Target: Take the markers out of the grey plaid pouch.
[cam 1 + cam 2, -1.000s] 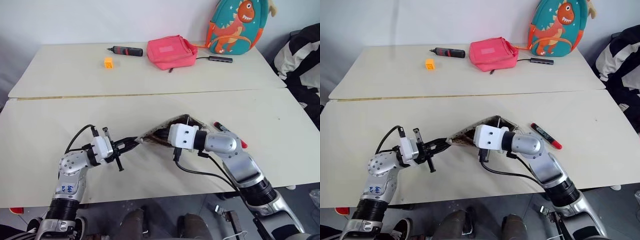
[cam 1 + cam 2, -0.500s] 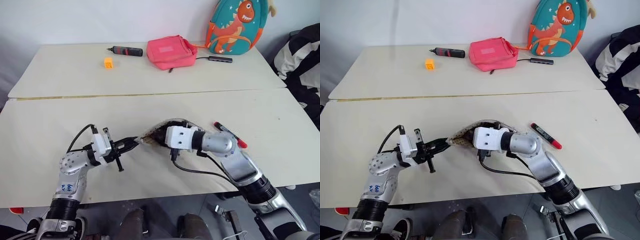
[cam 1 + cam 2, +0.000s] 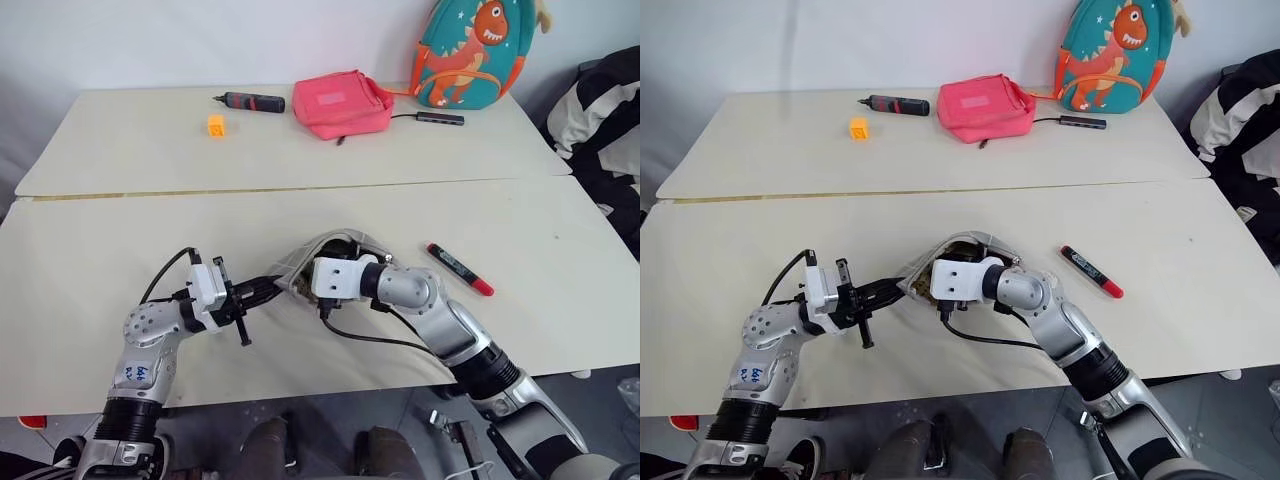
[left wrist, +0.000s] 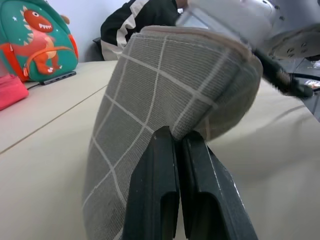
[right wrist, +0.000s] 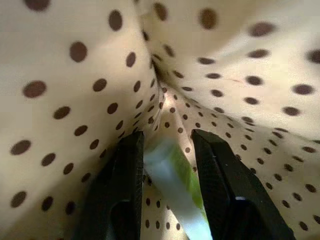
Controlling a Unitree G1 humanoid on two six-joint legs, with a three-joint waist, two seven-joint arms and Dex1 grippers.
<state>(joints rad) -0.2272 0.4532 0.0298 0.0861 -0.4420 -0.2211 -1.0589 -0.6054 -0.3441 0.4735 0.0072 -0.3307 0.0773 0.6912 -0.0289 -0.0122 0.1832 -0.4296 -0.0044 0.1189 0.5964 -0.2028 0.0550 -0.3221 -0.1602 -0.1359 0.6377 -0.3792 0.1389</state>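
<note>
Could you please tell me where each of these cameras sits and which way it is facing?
Left and right eye views: on the head, looking forward and down over the table; both arms show, the left gripper pinching the grey plaid pouch, a black and red marker lying beside.
Left wrist view: along its shut fingers at the pouch's outside.
Right wrist view: inside the dotted lining, its fingers either side of the green highlighter.
Shared: the pouch, and the dinosaur backpack in eye and left wrist views.
</note>
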